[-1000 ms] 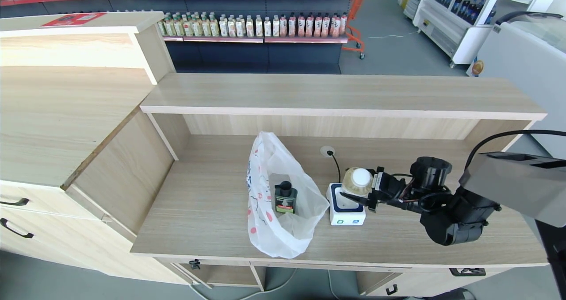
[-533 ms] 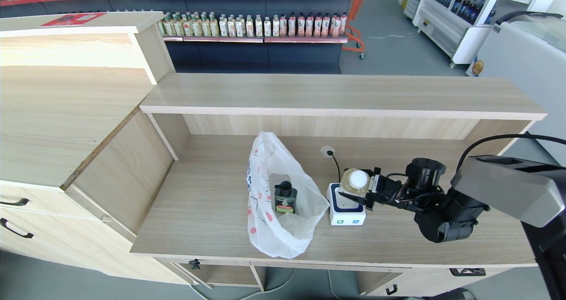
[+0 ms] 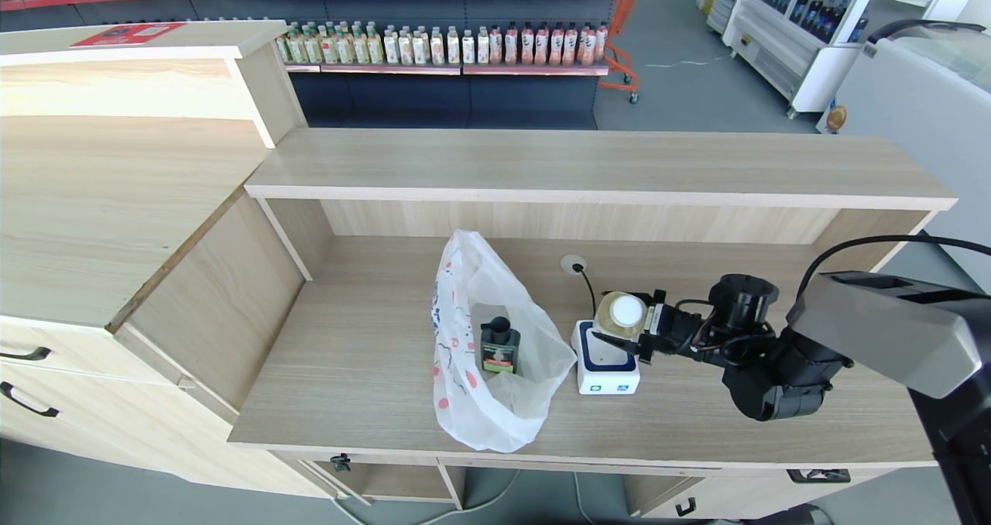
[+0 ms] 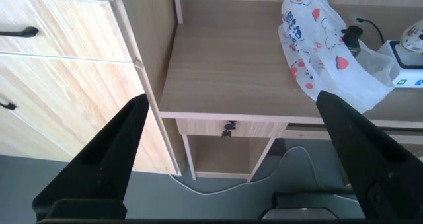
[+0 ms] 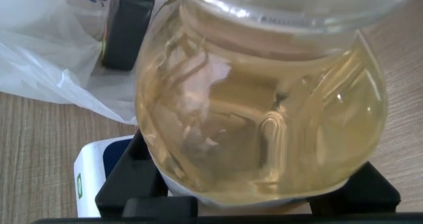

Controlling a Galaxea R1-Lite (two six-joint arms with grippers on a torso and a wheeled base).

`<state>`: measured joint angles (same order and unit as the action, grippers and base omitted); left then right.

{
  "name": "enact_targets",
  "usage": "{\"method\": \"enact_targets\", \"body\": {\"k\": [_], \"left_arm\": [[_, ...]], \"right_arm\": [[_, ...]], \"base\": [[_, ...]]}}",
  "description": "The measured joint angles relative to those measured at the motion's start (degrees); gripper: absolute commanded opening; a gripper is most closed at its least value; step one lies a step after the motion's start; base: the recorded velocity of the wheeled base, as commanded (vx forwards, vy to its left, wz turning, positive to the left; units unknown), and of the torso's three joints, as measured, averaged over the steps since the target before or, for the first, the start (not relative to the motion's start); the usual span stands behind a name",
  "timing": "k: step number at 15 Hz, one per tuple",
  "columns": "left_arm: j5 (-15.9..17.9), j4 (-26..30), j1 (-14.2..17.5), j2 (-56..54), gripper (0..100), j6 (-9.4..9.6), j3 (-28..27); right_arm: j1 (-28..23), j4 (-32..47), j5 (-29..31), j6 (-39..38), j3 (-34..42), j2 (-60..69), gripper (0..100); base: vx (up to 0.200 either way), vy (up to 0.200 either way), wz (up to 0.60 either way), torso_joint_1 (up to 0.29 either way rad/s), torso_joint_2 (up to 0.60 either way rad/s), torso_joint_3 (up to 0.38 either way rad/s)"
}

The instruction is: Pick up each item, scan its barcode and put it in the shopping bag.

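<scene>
Since a second ago my right arm has eased a little towards the left, and the bottle (image 3: 621,315) it carries has gone with it, so the white cap now sits further over the scanner (image 3: 606,358). Nothing else on the desk (image 3: 364,370) has shifted.

My right claw (image 3: 612,320) is clamped on the bottle, one finger on each side of its round body. The bottle holds a pale yellow liquid and stands upright, cap up, above the far end of the scanner. From my right wrist the white edge of the scanner shows just under the glass; whether the two touch I cannot tell.

The scanner is a small white box with a dark blue top, and a black cable (image 3: 588,289) runs from it to a round port at the back of the desk. Just beside it on the left lies the shopping bag (image 3: 464,401), white plastic with red spots, its mouth open towards the scanner. A dark bottle (image 3: 499,347) with a black cap stands upright inside it.

My left claw (image 4: 231,97) hangs off the near left of the desk with its fingers spread wide and nothing between them.
</scene>
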<state>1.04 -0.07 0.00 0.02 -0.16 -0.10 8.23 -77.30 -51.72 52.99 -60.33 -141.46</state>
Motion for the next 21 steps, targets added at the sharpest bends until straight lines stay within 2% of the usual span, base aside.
{"method": "enact_targets", "body": {"k": [13,18,21], "left_arm": [[0.00,0.00,0.00,0.00,100,-0.02,0.00],[0.00,0.00,0.00,0.00,100,0.00,0.00],[-0.02,0.00,0.00,0.00,100,0.00,0.00]], "right_arm": [[-0.79,0.00,-0.82,-1.13,0.44,0.15,0],[-2.11,0.48,-0.28,-17.80,5.51,9.40,0],[-2.58,1.24,5.33,-32.31,14.25,17.81,0]], "base": [[0.000,0.000,0.00,0.000,0.00,0.000],[0.000,0.000,0.00,0.000,0.00,0.000],[0.000,0.000,0.00,0.000,0.00,0.000]]}}
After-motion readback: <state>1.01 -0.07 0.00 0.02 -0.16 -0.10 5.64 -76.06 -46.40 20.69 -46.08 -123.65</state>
